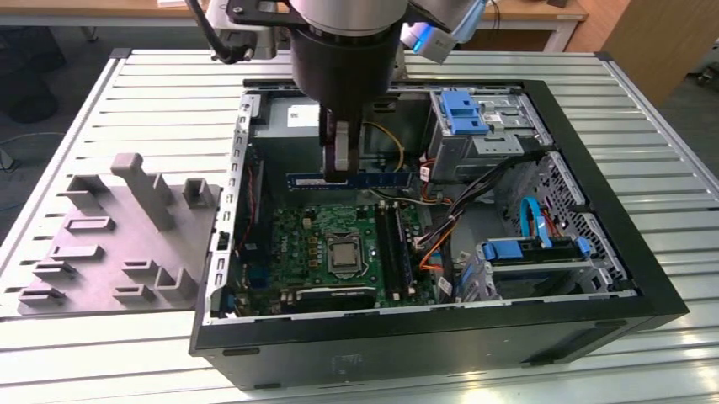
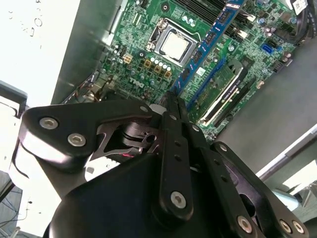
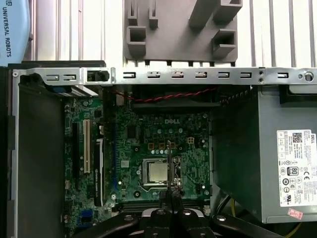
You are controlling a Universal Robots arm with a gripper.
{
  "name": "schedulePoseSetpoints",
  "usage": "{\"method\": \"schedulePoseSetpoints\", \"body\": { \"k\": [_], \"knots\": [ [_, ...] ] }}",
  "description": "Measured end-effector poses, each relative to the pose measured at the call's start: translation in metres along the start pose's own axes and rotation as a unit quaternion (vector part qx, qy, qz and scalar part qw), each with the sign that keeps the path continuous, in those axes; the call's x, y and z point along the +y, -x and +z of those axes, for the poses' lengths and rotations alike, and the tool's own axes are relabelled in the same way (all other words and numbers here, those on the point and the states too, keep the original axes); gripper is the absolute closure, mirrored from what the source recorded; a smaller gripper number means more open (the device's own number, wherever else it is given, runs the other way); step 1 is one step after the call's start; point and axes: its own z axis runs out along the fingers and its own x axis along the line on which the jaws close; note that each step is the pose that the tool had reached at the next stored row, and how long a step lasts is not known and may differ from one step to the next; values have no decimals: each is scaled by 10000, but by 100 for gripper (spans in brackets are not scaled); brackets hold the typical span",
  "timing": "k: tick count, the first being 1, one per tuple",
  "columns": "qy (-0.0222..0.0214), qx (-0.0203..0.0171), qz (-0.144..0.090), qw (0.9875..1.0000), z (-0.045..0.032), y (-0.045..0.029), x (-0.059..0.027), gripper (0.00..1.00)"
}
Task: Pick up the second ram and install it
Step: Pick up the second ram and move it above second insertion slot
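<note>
Above motherboard (image 1: 301, 244), jaws clamping second ram (image 1: 382, 178)

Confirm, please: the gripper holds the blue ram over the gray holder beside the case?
No. The gripper holds the blue ram over the motherboard inside the case, not over the gray holder; the exterior view shows it.

Black cylindrical wrist (image 1: 343, 59), light-blue joint cap (image 1: 433, 38), black linkage tool (image 2: 171, 99) with silver screws (image 2: 48, 123), possibly a dark cable (image 1: 208, 38).
</note>
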Motion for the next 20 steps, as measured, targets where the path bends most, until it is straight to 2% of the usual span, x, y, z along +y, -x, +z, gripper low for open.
{"method": "schedulePoseSetpoints", "body": {
  "k": [7, 14, 20],
  "knots": [
    [0, -1, 0, 10000, 105, 80, -1, 88],
    [8, 0, 1, 10000, 219, 75, -6, 88],
    [15, 0, 1, 10000, 241, 71, -8, 88]
  ]
}}
